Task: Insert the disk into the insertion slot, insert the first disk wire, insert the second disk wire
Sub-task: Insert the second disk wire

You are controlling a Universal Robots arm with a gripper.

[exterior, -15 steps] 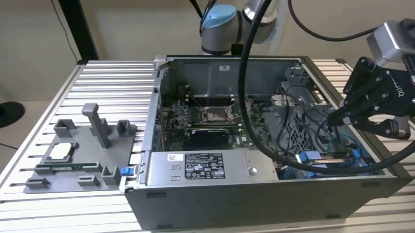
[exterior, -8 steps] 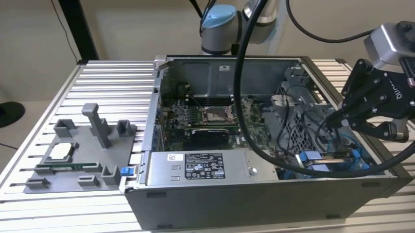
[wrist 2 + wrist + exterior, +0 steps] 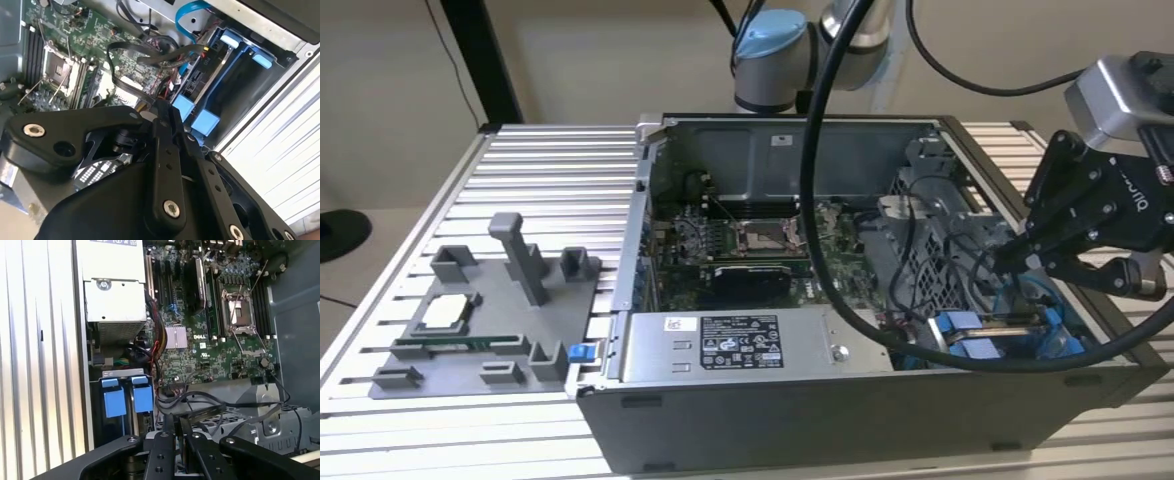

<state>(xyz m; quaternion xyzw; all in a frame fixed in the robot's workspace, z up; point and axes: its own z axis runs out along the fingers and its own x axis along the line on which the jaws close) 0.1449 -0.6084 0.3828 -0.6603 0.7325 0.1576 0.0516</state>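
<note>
The arm (image 3: 774,50) reaches over the open computer case (image 3: 854,420) from behind. Its wrist is bent so that the gripper (image 3: 998,262) points obliquely down into the case, at the exterior view's right.

In both wrist views the two black fingers (image 3: 165,437) of the gripper (image 3: 161,107) are pressed almost together. The end of a flat black wire (image 3: 145,56) seems to be pinched between their tips. I cannot see the contact itself clearly.

The disk (image 3: 114,402), in its blue carrier, lies in the insertion slot (image 3: 120,373), just below the fingertips and a little to their side. They do not touch it. Its two blue tabs are turned toward the gripper.

The green motherboard (image 3: 200,350) lies farther beyond the fingertips. The grey metal box (image 3: 734,345) with the sticker stands near the slot, on the side away from the gripper.
</note>
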